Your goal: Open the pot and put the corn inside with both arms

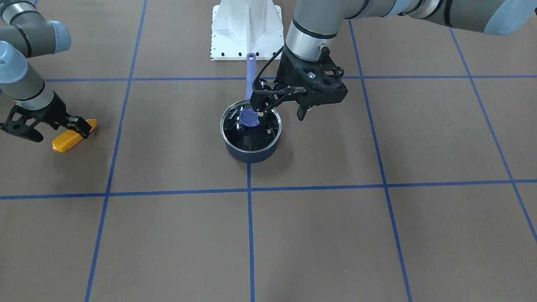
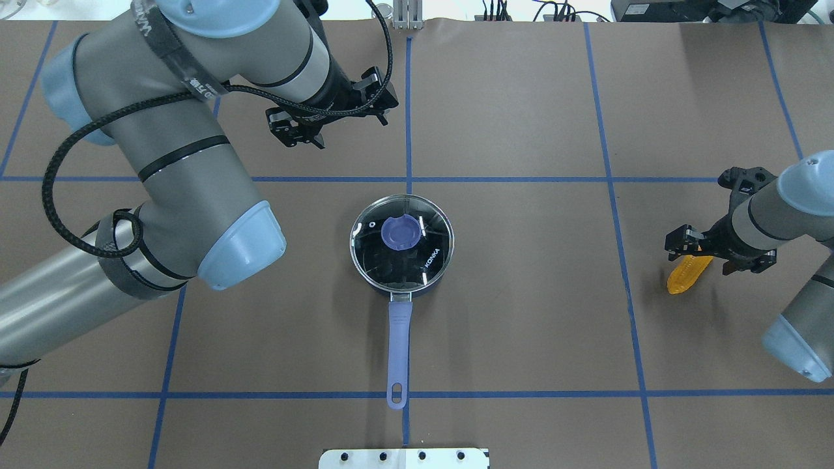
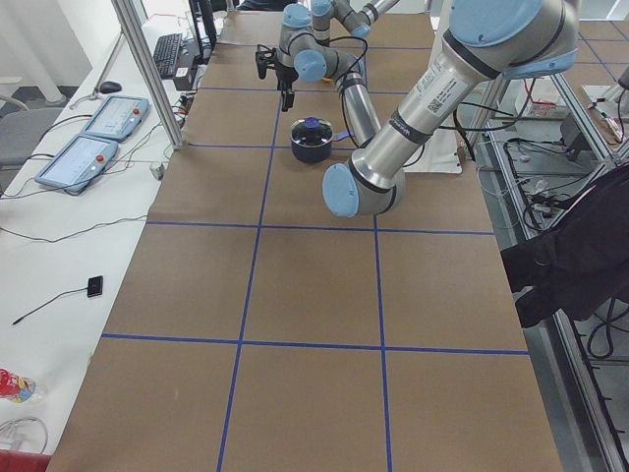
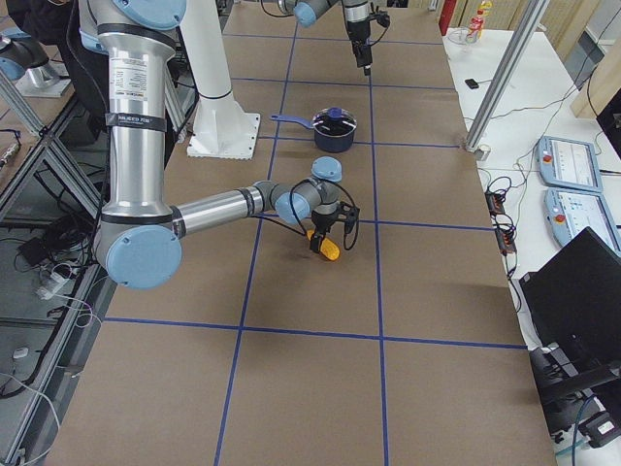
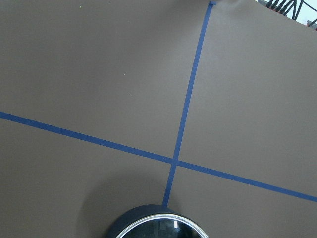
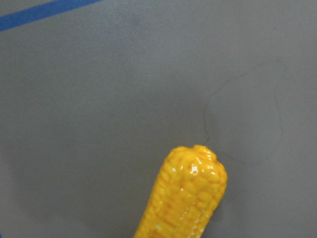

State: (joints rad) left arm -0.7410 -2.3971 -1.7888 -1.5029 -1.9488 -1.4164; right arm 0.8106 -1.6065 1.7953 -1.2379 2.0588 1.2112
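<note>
While the left gripper point(image 1: 280, 112) hangs with jaws wide apart, holding nothing, near the pot point(image 1: 250, 155) at centre frame, lid point(image 1: 251, 134) on, we see the right gripper point(image 1: 79, 127) astride the corn point(image 1: 65, 141) at left; it is open, not clamped.

1. A brown-covered table point(image 1: 377, 235) is marked into squares by blue tape lines point(image 1: 250, 235).
2. In the left-end view, two control pendants point(image 3: 79, 162) lie on a white side bench point(image 3: 59, 256) at nine o'clock, with a keyboard point(image 3: 167, 54) at eleven.
3. In the right-end view, a black laptop point(image 4: 582, 291) stands open at four o'clock, with a bottle point(image 4: 475, 21) at one.
</note>
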